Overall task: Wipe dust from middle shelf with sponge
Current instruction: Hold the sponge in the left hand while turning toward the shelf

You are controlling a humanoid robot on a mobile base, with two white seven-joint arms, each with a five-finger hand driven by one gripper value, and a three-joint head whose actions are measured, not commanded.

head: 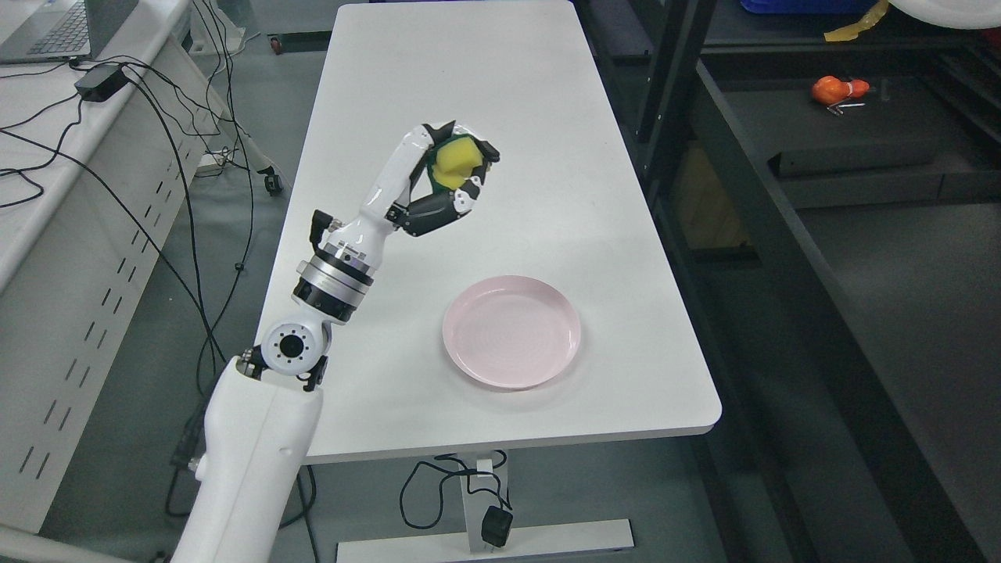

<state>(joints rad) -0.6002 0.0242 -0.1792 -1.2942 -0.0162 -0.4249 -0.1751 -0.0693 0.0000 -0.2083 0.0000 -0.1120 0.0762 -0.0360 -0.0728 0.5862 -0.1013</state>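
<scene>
Our left hand (446,181) grips the yellow, green-backed sponge (455,163) above the worktop (485,86); bare surface all around, plate (511,331) below-right.

Your left hand (446,180) is raised over the white table (500,94), fingers curled around the yellow sponge (456,163) with its green backing. A pink plate (511,331) sits near the table's front edge, about midway between the corners.

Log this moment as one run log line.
left hand: shut on yellow-green sponge | above white table | pink round plate: empty
</scene>
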